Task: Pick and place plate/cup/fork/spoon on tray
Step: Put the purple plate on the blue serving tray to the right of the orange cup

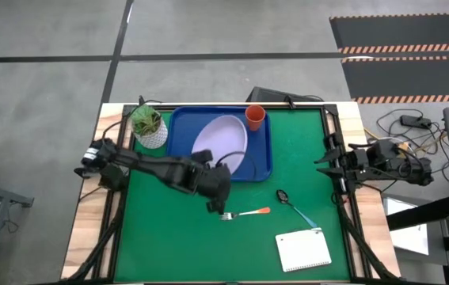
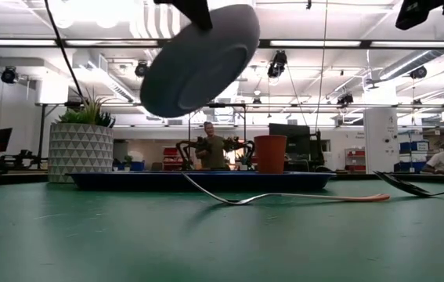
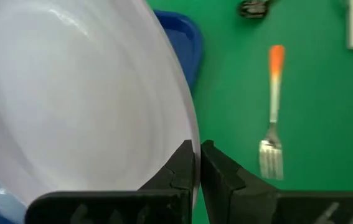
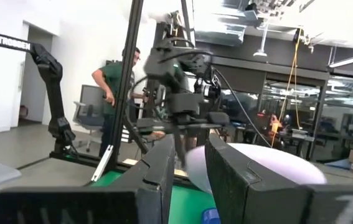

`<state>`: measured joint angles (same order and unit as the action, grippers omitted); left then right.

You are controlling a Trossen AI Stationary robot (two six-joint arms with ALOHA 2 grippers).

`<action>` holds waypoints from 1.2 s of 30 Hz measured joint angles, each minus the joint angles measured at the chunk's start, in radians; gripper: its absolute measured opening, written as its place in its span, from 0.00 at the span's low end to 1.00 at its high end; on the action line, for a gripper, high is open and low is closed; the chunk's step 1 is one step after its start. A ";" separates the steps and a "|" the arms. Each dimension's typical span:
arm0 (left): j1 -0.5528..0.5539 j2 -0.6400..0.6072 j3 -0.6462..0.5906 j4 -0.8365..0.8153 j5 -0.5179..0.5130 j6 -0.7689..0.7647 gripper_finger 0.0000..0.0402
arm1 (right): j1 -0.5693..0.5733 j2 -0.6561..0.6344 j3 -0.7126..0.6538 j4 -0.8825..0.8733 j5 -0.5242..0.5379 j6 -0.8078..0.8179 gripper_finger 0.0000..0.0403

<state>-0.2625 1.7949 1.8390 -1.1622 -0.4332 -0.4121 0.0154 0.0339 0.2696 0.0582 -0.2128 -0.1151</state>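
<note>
The lavender plate (image 1: 222,138) hangs tilted over the blue tray (image 1: 178,131). In the low view the plate (image 2: 198,59) shows its underside, clear above the tray (image 2: 206,180). My left gripper (image 1: 218,176) is shut on the plate's near rim. The orange-red cup (image 1: 256,117) stands upright in the tray's far right corner. The fork (image 1: 246,213) and the spoon (image 1: 295,207) lie flat on the green mat, near of the tray. My right gripper (image 1: 323,162) waits open at the table's right edge, touching nothing. My left gripper pinches the plate's rim (image 3: 188,134) between its two fingers, on the plate's near side. The fingers (image 3: 216,168) come from the table's left and from above. The plate is lifted clear, tilted, with the held near rim high and the far rim lower over the tray.
A white pot with a green plant (image 1: 150,127) stands at the tray's left end. A white spiral notepad (image 1: 303,251) lies at the near right. People and other arms show in the room beyond the table.
</note>
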 joint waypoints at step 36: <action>0.326 0.020 -0.538 0.318 0.004 0.209 0.00 | 0.000 -0.006 -0.015 -0.001 0.003 0.044 0.20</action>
<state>0.0638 1.8153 1.3006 -0.8441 -0.4295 -0.2031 0.0154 0.0280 0.2543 0.0574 -0.2100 -0.0708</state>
